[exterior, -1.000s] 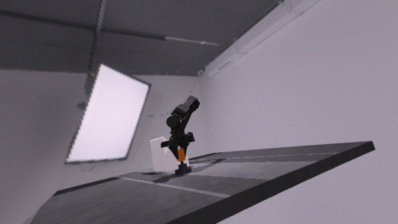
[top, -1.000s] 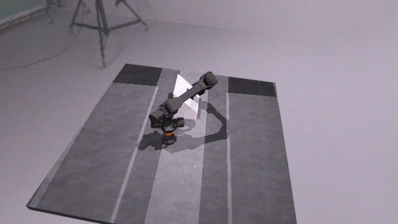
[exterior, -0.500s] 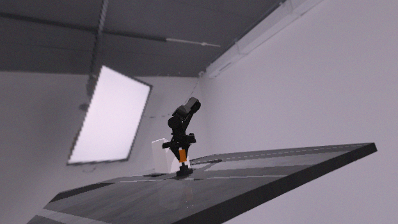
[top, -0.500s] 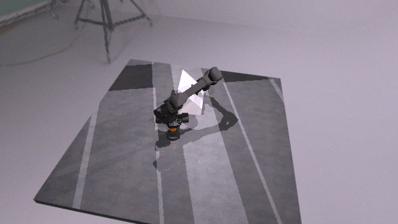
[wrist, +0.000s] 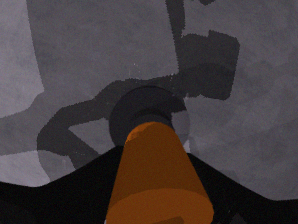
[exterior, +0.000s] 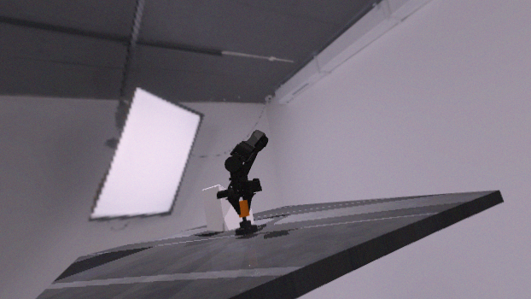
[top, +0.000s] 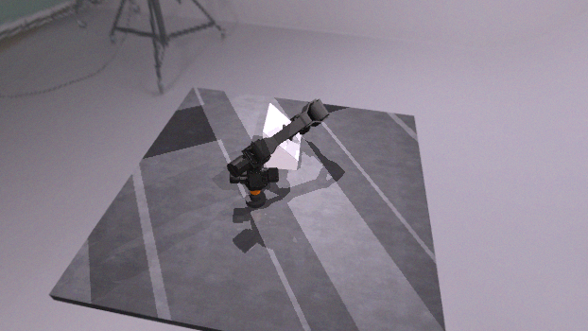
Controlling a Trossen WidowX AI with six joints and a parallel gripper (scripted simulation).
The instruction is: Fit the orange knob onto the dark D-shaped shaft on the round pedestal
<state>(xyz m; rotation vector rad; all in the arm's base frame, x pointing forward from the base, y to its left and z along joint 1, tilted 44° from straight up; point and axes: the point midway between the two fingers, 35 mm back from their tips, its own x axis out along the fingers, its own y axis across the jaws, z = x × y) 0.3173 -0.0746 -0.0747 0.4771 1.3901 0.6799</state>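
The black arm (top: pixel 286 134) (exterior: pixel 246 164) is bent over at its top, with its gripper (top: pixel 255 190) (exterior: pixel 244 209) (wrist: pixel 153 155) pointed down. The orange knob (top: pixel 255 192) (exterior: pixel 243 208) (wrist: pixel 157 170) is clamped between the fingers, its long axis held close to upright. It is held over the round pedestal (top: pixel 255 202) (exterior: pixel 246 231) (wrist: pixel 120 120), its lower end pointed at the shaft (exterior: pixel 244 219). In the wrist view, the far end is pointed toward twelve o'clock. Whether the flat sides are lined up cannot be told.
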